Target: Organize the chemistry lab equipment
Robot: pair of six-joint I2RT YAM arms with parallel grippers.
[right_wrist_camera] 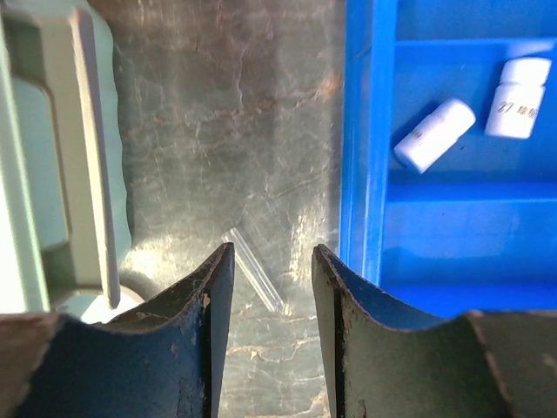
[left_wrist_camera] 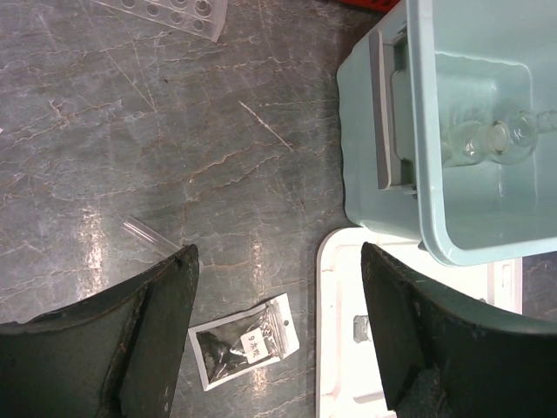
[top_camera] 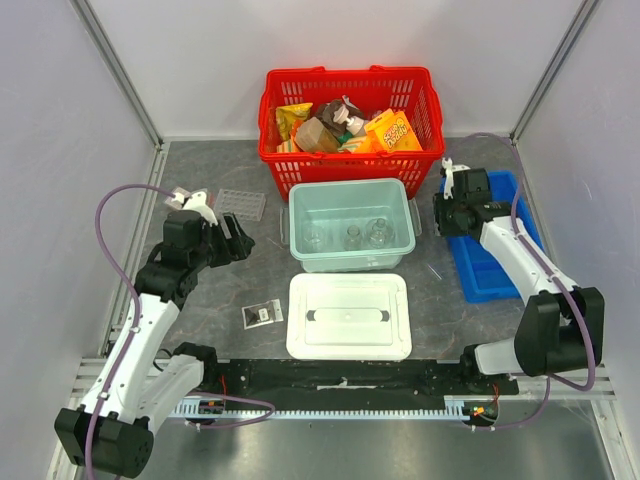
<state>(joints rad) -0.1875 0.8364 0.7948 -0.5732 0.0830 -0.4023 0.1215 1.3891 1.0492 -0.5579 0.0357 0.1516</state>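
Three clear glass flasks stand in the teal bin; two of them show in the left wrist view. A clear well plate lies on the table left of the bin. A small packet with a dark insert lies beside the white lid, below my left gripper, which is open and empty above the table. Two white vials lie in the blue tray. My right gripper is open over a thin clear tube lying on the table between bin and tray.
A red basket of snack packs stands at the back. Another clear tube lies near the left finger. Walls close in the table on three sides.
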